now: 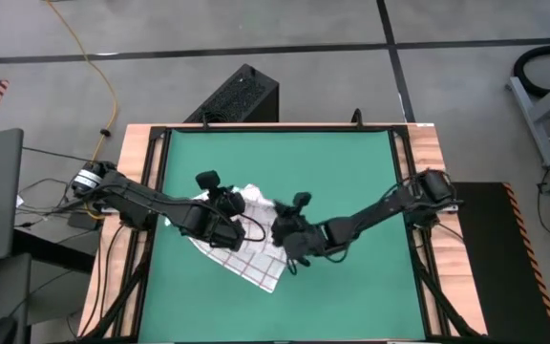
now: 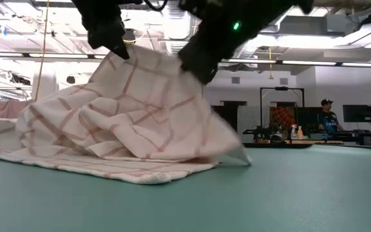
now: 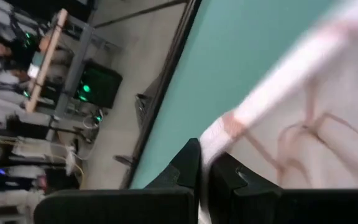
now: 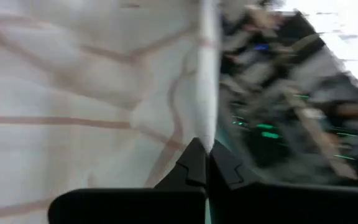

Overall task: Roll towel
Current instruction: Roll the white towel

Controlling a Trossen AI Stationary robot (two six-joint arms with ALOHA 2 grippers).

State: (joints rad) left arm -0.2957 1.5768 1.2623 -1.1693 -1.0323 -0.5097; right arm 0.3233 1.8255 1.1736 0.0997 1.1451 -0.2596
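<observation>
Two grippers, left gripper [image 2: 111, 40] and right gripper [image 2: 197, 64], clamping towel [image 2: 127, 122] edge above green mat [image 1: 351, 182]; thin pinch risking slipping, cloth bunching.

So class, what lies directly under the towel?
The green mat lies under the towel. Both grippers, left and right, pinch its lifted edge. Anything beneath its folds stays hidden.

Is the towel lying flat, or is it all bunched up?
Bunched up. The towel is lifted at its top edge by the left gripper and right gripper, sagging in folds onto the green mat.
</observation>
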